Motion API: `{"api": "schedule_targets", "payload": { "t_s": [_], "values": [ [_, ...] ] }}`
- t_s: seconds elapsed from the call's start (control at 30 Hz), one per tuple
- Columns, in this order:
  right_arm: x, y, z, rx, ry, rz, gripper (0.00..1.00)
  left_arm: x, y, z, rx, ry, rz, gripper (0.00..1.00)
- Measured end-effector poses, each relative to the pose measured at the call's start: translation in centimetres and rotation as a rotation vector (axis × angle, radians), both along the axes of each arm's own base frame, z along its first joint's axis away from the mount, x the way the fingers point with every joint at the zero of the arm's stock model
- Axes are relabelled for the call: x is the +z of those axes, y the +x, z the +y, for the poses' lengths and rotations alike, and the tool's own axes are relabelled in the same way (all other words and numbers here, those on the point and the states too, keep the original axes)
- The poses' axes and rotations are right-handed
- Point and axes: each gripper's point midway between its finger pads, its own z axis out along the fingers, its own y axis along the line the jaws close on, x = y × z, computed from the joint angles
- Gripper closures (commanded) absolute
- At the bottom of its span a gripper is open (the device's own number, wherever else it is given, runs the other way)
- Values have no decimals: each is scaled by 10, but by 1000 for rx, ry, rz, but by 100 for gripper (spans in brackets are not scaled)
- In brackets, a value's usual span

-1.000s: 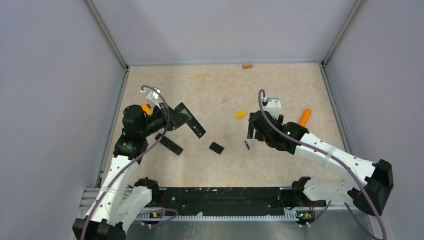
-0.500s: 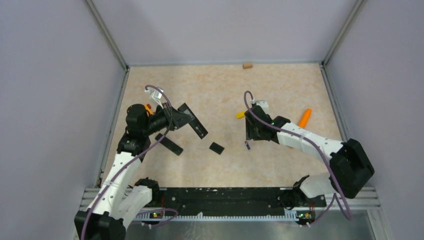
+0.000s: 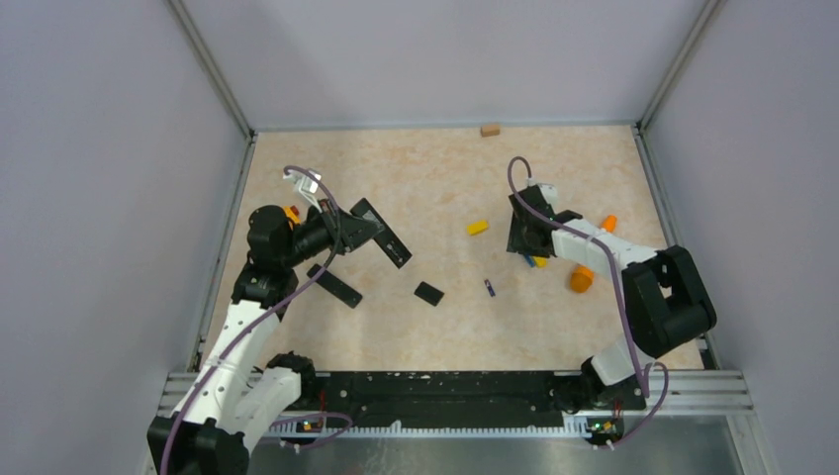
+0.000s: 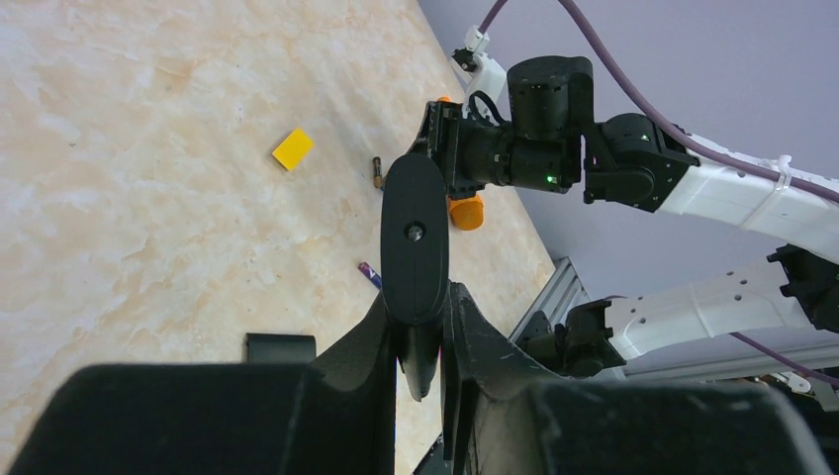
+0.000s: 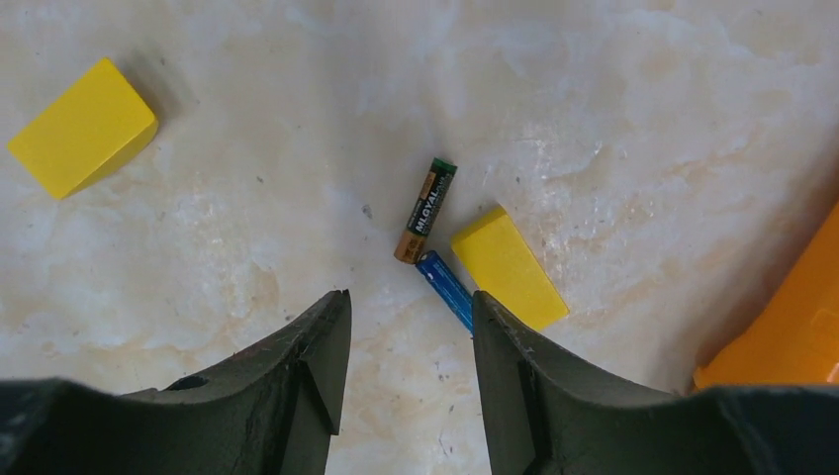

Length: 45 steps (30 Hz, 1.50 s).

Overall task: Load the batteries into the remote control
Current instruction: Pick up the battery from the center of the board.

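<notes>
On the left side of the surface (image 3: 435,178), the left fingers (image 4: 368,344) are clamping the middle of the black remote control (image 4: 415,233), which is slanting across their tips. Near that remote, a long black piece (image 3: 333,285) and a small black rectangular piece (image 3: 428,292) are lying flat, apart from each other. One purple-tipped battery (image 3: 489,287) is lying alone between the small black piece and the right arm.

Over on the right, the right fingers (image 5: 307,366) are standing apart with nothing between them, pointing down at two more batteries. A dark battery with a copper end and a green end (image 5: 426,210) is lying just beyond the gap. A blue battery (image 5: 445,287) is lying with one end almost touching the copper end, and its other end is slanting toward the right-hand finger. A yellow block (image 5: 508,267) is lying just beside the blue battery, and whether they are touching cannot be told. A second yellow block (image 5: 82,127) is sitting well apart to the left. An orange cone (image 5: 792,317) is showing at the right edge of the wrist view
</notes>
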Motion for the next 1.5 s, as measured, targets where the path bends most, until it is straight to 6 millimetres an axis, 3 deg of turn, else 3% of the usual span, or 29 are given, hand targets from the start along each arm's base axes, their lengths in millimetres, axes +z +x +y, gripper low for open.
{"api": "schedule_targets", "payload": {
  "t_s": [0.47, 0.7, 1.0, 1.13, 1.3, 1.5],
  "values": [
    [1, 15, 16, 142, 93, -26, 50, -6, 5, 0, 0, 13, 9, 100],
    [-17, 8, 13, 142, 83, 16, 50, -6, 5, 0, -1, 15, 7, 100],
    [-19, 7, 7, 159, 45, 20, 52, -6, 5, 0, -1, 17, 4, 100],
    [-22, 3, 3, 179, 19, 37, 57, -6, 5, 0, -1, 17, 4, 100],
    [-31, -9, -3, 202, -11, 77, 70, -6, 5, 0, -2, 17, 4, 100],
    [-31, -8, -4, 216, -13, 75, 89, -6, 5, 0, -2, 17, 4, 100]
  ]
}}
